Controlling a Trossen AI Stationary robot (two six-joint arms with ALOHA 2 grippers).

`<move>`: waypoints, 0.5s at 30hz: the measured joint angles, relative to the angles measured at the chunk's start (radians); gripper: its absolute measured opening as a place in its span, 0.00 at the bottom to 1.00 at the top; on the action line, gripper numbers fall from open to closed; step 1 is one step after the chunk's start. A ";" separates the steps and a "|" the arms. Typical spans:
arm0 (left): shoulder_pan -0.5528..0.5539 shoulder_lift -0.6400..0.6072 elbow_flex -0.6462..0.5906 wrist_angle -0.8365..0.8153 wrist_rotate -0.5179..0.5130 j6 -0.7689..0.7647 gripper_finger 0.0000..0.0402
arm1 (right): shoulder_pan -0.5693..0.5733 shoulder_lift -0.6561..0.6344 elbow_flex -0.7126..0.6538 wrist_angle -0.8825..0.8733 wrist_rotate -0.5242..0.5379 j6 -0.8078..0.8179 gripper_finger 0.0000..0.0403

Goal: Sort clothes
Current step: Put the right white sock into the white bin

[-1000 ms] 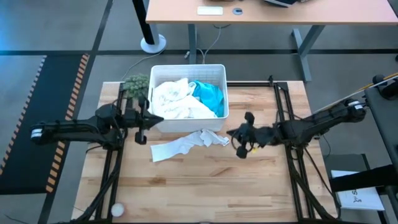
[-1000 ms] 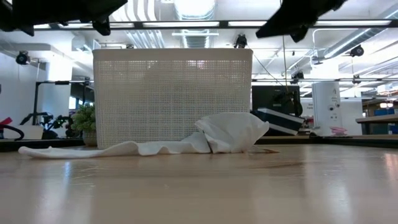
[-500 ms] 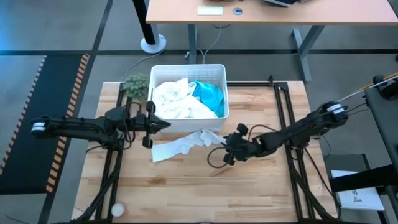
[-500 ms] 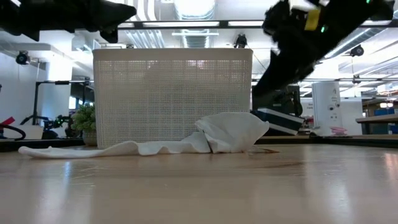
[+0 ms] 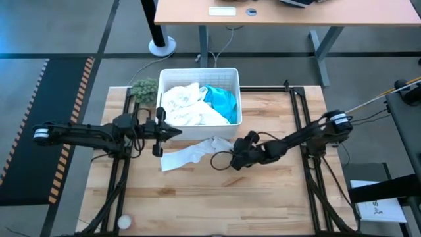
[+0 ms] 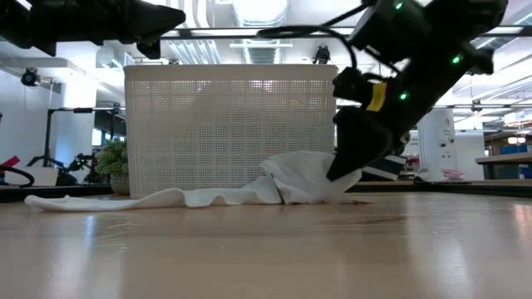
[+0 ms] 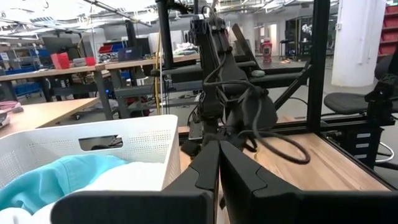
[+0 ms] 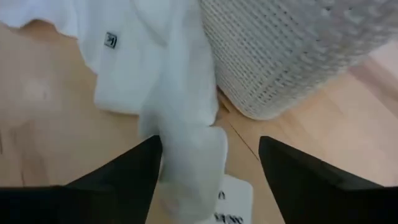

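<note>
With its jaws spread wide and empty over the white garment (image 8: 180, 118) beside the bin (image 5: 233, 125), the right gripper (image 8: 208, 171) may pinch only a thin fold and drop it; the left gripper (image 5: 158, 131) waits shut, holding nothing.

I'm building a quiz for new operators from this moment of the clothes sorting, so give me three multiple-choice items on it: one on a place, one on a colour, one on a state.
1. Where does the white garment outside the bin lie?
A. On the table in front of the white bin
B. On the floor
C. On the green plant

2. What colour is the piece beside the white clothes in the bin?
A. Red
B. Teal
C. Yellow

3. How stands the right pincer?
A. Shut on the bin's rim
B. Shut, far from any cloth
C. Open, fingers to either side of the white garment

Answers: 1 A, the high view shows it on the wood before the bin. 2 B, the teal piece lies at the bin's right side. 3 C, the right wrist view shows a wide gap with cloth in it.
</note>
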 joint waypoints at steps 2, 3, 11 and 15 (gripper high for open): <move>0.000 0.001 0.000 -0.002 0.000 -0.001 0.00 | -0.019 0.017 0.000 0.028 -0.043 0.008 0.63; 0.000 0.002 0.000 -0.002 0.000 -0.001 0.00 | -0.028 0.028 0.000 0.042 -0.073 0.006 0.61; 0.000 0.004 0.000 -0.004 0.000 -0.001 0.00 | -0.041 0.065 0.001 0.130 -0.122 -0.072 0.09; 0.000 0.004 0.000 -0.001 0.000 -0.002 0.00 | -0.029 0.012 0.006 0.168 -0.122 -0.117 0.03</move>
